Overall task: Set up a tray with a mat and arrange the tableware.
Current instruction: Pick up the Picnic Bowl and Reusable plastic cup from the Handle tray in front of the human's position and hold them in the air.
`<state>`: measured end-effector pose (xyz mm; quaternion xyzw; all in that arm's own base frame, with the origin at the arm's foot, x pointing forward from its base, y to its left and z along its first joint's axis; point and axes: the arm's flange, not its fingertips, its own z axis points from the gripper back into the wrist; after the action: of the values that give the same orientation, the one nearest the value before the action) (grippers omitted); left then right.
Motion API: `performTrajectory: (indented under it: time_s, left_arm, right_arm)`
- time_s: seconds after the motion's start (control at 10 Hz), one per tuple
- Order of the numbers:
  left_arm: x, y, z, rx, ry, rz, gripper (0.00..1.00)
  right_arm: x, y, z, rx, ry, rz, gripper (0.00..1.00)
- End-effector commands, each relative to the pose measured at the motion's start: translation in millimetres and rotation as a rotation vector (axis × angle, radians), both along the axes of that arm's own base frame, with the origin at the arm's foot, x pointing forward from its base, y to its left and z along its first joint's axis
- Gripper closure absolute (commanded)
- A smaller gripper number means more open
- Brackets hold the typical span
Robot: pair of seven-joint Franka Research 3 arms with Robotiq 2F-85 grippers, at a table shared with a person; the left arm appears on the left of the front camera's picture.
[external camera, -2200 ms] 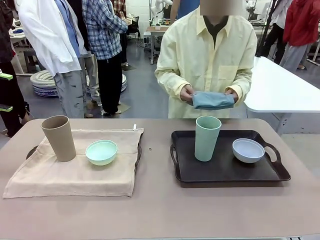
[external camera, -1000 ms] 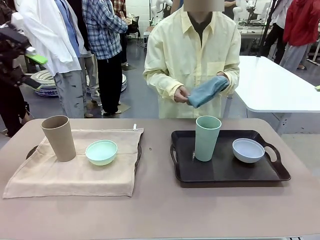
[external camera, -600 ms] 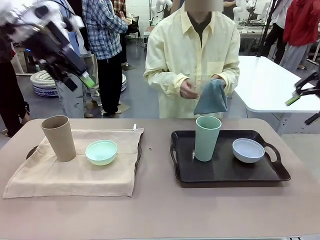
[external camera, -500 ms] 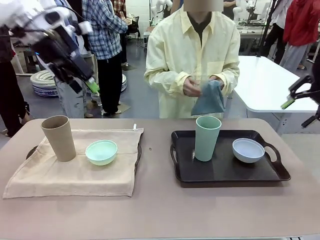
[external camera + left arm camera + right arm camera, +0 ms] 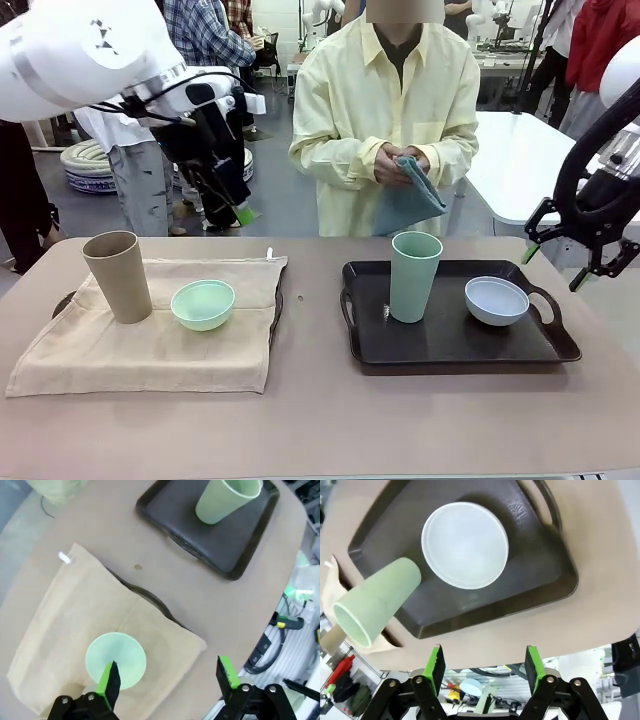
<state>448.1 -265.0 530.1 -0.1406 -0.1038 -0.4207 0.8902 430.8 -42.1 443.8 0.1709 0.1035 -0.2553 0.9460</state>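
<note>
One pale green cup [image 5: 415,277], one bowl [image 5: 496,300] in tray [image 5: 440,342]

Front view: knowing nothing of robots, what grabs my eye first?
Two white robot arms hang over the table, the left gripper open above the tan mat, the right gripper open beside the dark tray. Opposite, a person in pale yellow holds a blue cloth. A tan cup and mint green bowl stand on the mat, a pale green cup and greyish white bowl on the tray.
</note>
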Motion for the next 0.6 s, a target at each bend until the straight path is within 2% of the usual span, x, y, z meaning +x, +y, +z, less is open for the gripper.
performTrajectory:
  time_s: [0.0, 0.1, 0.2, 0.5]
  left_arm:
    - [16, 1, -1, -0.014, 0.022, -0.039, 0.00]
    - [14, 16, 5, -0.098, 0.078, -0.024, 0.00]
    - [7, -4, -7, 0.000, 0.013, -0.012, 0.00]
    - [7, -4, -7, 0.000, 0.013, -0.012, 0.00]
  right_arm:
    - [5, -7, -6, -0.013, 0.023, -0.013, 0.17]
    - [0, 0, 0, 0.000, 0.000, 0.000, 0.17]
    - [0, 0, 0, 0.000, 0.000, 0.000, 0.17]
    - [0, 0, 0, 0.000, 0.000, 0.000, 0.17]
